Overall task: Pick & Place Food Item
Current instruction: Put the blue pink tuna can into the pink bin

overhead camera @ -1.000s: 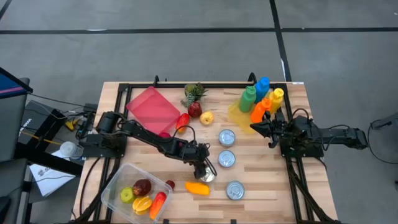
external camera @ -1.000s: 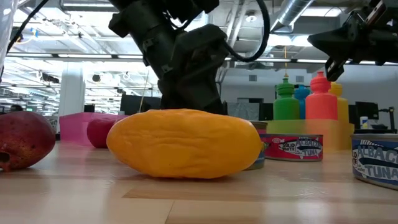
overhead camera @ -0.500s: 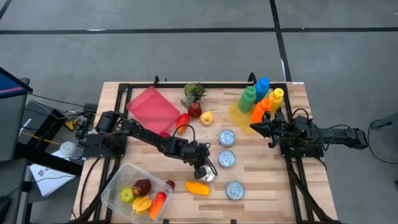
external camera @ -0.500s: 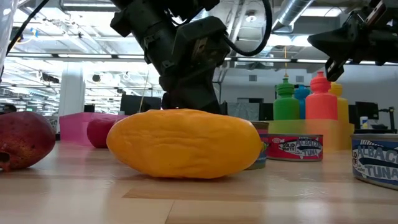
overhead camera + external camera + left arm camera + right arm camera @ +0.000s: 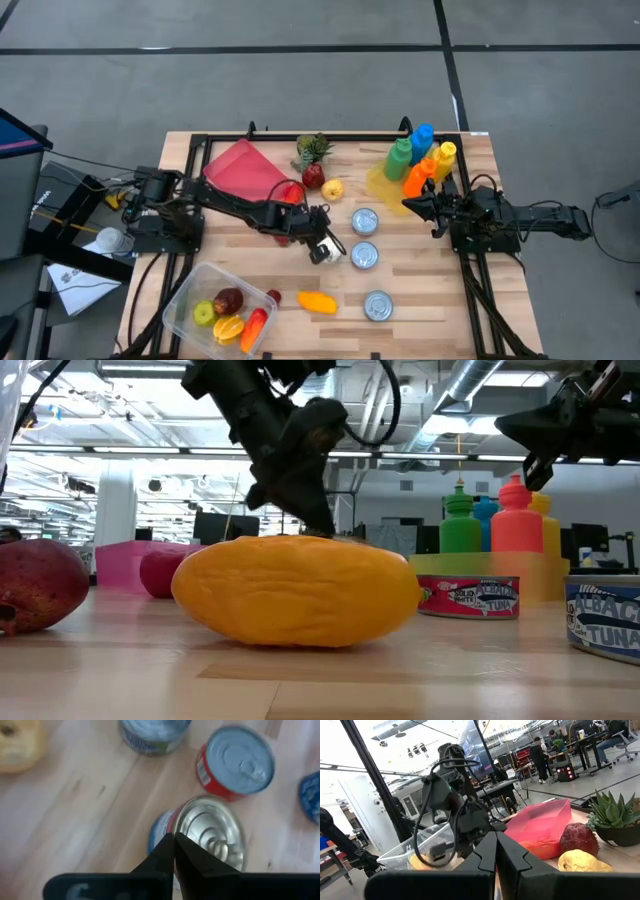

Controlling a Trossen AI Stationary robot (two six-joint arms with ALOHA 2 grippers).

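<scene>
Beside yellow fruit [image 5: 296,592], "ALBACORE TUNA" can [image 5: 603,612]

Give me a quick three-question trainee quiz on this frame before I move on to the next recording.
1. True or false: the yellow-orange fruit lies inside the clear tub.
2. Not counting the held can in the left gripper, how many cans stand on the table? A two, B three, C five.
3. Which gripper hangs beside the coloured bottles?
Key: 1 false, it lies on the table beside the tub; 2 B; 3 the right gripper.
</scene>
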